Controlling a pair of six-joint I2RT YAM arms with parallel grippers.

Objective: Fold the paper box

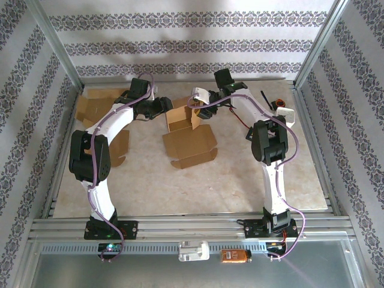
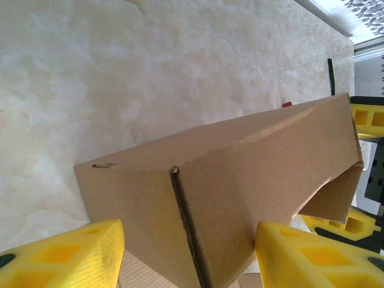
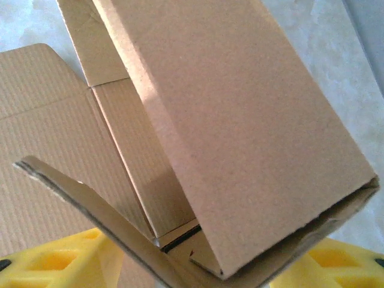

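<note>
Far out from the left jaws, on their outer side: stack of flat cardboard blanks (image 1: 95,111), well apart from the work.

Left gripper (image 1: 158,107): jaws spread. In its wrist view the yellow pads (image 2: 66,255) sit either side of a corner seam of the paper box (image 1: 182,118), and the side wall fills the gap between them. Cannot tell whether either pad bears on the card.

Box: sits between the two sets of jaws, half erected. Walls are up. The lid panel (image 1: 192,147) lies flat on the table (image 1: 240,186), on the near side of both grippers.

Right gripper (image 1: 203,108): jaws also spread, at the opposite end of the box. Its wrist view shows a tall end flap (image 3: 240,120) leaning up and away from the pads. A smaller flap (image 3: 90,198) angles across just above one pad. The tall flap's folded lower edge sits in the gap.

Judgement: the step in hand looks like turning the end wall over and inward.
- The left jaws should brace their wall square as a backstop.
- The right jaws should press along the crease, not at a corner, so the small flap tucks under rather than crumpling.
- Likely faults: the light box skating toward the left jaws, or the wall bowing.
</note>
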